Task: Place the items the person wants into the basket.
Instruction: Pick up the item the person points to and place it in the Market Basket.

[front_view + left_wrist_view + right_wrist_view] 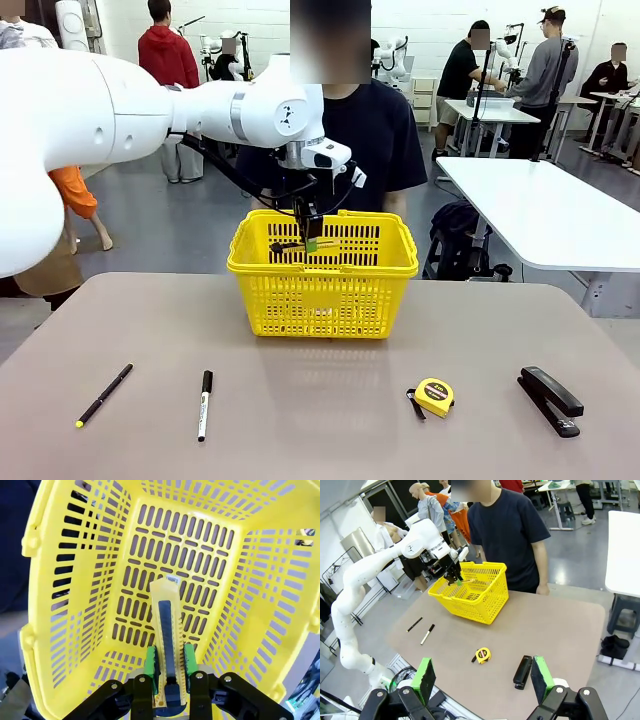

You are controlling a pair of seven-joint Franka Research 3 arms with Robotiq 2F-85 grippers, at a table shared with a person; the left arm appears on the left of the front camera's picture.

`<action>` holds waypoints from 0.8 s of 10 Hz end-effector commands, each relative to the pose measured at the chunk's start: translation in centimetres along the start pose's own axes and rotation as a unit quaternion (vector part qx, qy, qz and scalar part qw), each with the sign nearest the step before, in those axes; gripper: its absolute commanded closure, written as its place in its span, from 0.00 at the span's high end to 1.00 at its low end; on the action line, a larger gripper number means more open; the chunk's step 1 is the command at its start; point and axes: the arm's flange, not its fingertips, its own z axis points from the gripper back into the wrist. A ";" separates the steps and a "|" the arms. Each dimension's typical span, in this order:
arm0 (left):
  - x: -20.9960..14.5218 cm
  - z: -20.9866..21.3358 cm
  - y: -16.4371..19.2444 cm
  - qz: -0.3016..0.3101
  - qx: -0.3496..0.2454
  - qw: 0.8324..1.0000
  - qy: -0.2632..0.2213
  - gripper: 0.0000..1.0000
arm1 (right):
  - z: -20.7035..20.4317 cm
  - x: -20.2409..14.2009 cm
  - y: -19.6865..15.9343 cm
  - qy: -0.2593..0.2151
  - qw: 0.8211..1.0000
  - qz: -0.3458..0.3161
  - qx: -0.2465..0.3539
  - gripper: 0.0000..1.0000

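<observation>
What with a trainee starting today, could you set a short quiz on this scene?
1. True or false: the left hand grips the utility knife above the floor of the basket.
2. The stapler lies: A) in the basket; B) on the table, right of the tape measure; C) under the basket.
3. Fill in: the right hand has its jaws ____.
Key: 1 true; 2 B; 3 open.
</observation>
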 end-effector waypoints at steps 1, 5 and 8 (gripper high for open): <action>1.0 0.3 1.2 0.005 -0.019 1.000 0.015 0.26 | -0.2 -0.1 0.1 -0.005 1.000 0.004 0.012 1.00; 0.7 -0.6 0.8 0.009 -0.027 0.999 0.034 0.26 | -0.2 -0.1 0.1 -0.005 1.000 0.004 0.012 1.00; 1.1 -0.7 0.6 0.010 -0.029 0.999 0.039 0.36 | -0.2 -0.1 0.1 -0.005 1.000 0.004 0.012 1.00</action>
